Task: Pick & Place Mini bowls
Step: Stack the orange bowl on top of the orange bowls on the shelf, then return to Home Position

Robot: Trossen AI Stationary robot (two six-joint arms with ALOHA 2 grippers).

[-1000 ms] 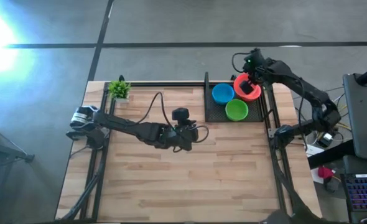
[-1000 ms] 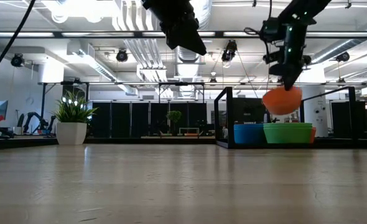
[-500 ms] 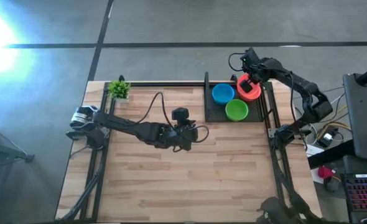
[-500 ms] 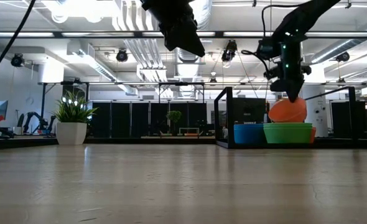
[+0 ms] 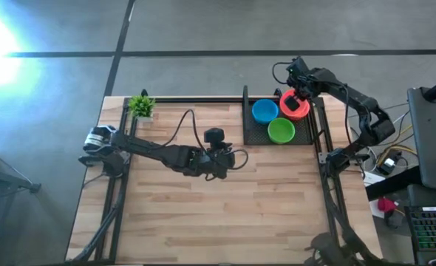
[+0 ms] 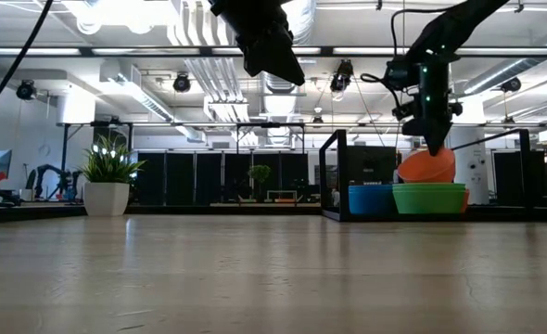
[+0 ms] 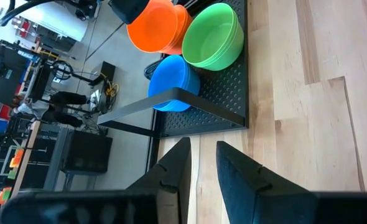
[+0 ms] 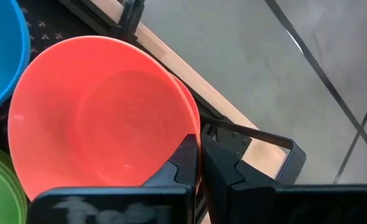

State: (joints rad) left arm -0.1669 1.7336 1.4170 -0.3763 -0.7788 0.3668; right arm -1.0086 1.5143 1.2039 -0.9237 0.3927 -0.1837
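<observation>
Presently, right gripper [image 5: 298, 98] pinched shut on rim of orange bowl [image 5: 294, 106], tilted above the black tray [image 5: 258, 131] beside blue bowls [image 5: 264, 111] and green bowls [image 5: 281, 131]; left gripper [image 5: 223, 164] mid-table, jaws slightly parted, holding nothing.

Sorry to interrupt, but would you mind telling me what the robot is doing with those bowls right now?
The right gripper is shut on the rim of an orange bowl, holding it tilted over the far right corner of the black tray. Blue bowls and green bowls sit in the tray beside it. The left gripper waits above the middle of the table, holding nothing.
</observation>
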